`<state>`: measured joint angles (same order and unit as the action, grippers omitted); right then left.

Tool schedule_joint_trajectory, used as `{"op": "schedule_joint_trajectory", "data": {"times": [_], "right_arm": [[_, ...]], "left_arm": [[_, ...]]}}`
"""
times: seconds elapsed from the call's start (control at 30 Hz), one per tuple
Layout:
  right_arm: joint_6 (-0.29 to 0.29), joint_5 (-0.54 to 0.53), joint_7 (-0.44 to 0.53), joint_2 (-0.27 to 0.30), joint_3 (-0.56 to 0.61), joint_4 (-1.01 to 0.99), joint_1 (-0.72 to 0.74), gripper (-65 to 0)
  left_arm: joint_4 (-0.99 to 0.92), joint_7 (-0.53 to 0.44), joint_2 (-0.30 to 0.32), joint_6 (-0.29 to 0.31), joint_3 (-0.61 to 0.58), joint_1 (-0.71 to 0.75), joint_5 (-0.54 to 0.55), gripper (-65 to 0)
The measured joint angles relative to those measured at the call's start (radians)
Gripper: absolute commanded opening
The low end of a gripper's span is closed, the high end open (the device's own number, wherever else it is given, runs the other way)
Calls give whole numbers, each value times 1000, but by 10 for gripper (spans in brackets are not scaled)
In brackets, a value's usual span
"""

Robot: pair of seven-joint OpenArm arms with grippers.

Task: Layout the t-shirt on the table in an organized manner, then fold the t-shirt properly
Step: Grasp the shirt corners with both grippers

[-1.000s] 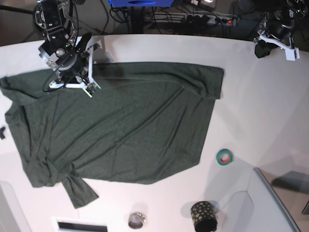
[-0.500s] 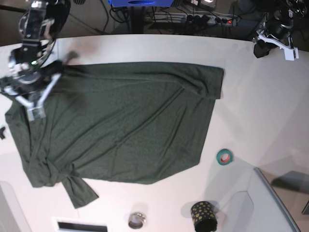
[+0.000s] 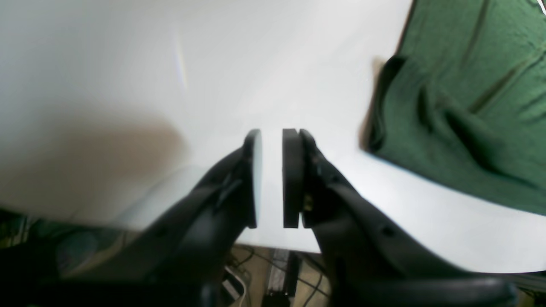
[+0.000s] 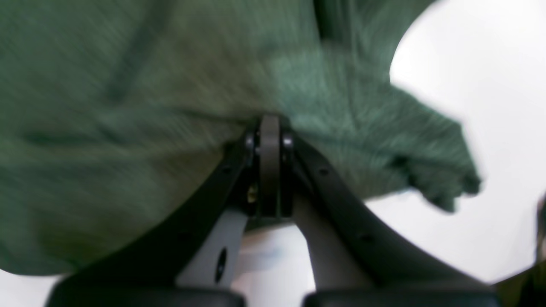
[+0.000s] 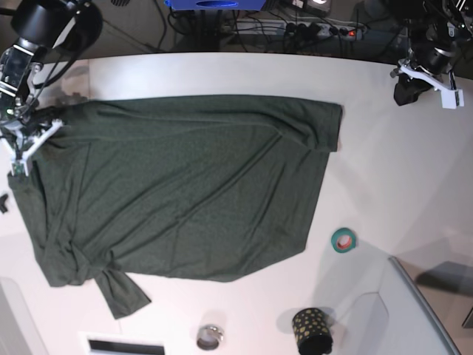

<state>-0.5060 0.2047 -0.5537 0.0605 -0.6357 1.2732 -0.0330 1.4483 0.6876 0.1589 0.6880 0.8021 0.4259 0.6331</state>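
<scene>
The dark green t-shirt (image 5: pixel 177 192) lies spread on the white table (image 5: pixel 399 163), long axis running across the base view; its hem end is toward the left arm's side, its sleeve end toward the right arm's side, where one sleeve (image 5: pixel 118 292) is twisted. The right gripper (image 5: pixel 18 151) sits at the shirt's far sleeve edge; in the wrist view its jaws are fully closed, with green fabric bunched right at the tips, apparently pinched. The left gripper (image 3: pixel 271 179) hangs over bare table at the far corner, well apart from the hem corner (image 3: pixel 388 106); its jaws stand slightly parted and hold nothing. Judgement: the right arm is the nearer; spreading is unfinished; a pull outward should flatten that edge.
</scene>
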Motion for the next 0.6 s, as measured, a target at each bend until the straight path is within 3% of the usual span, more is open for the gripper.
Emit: {"op": "schedule_joint_trajectory", "data": {"times": [0.1,0.27,0.43,0.5,0.6], "right_arm": [[0,0,0,6,0,-6,2,-642],[0,-4,7,9,-1,84,5,-642],[43,-6,1,32,-32,20,20,-642],[52,-5,63,62,-41,-64,47,-642],[44,-12,151,102,-63,-173,71,-642]], "left_arm": [[51,47,-46,-8,-40,-56,-6,-558],[-4,56,-97,5,-232,-190,6,-558],[-151,61,-130,0,-254,-271,-32,-561],[-177,47,-129,0,-246,-288,-104,-563],[-187,-55,-124,0,-245,-286,-176,-563]]}}
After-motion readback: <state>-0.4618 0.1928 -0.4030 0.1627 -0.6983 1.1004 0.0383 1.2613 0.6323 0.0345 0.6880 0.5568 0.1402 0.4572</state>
